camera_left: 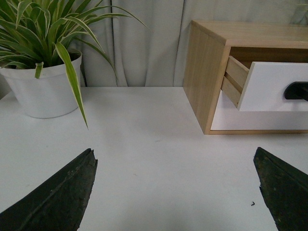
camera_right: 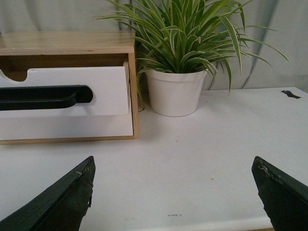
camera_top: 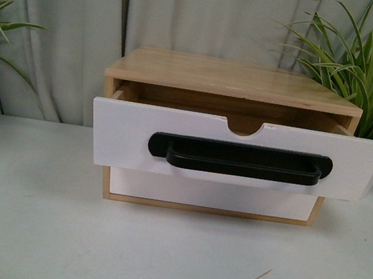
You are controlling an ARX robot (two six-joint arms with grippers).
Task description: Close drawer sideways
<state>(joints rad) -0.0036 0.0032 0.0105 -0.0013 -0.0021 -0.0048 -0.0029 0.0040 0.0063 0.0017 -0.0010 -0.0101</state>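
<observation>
White table (camera_top: 19, 227), grey curtain (camera_top: 63, 23); the drawer (camera_top: 234, 150) sits centre frame, standing open. My left claw (camera_left: 173, 154) and right claw (camera_right: 173, 161) gape empty, short of it. Nothing begun, I judge: reach its front, push.

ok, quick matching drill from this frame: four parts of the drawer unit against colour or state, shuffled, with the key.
Column 1
1. drawer
2. lower drawer front
3. bar handle
4. cabinet top

Column 2
A. black
B. light wood
C. pulled out of the cabinet
D. flush in its frame, shut

Pairs: 1-C, 2-D, 3-A, 4-B
</observation>
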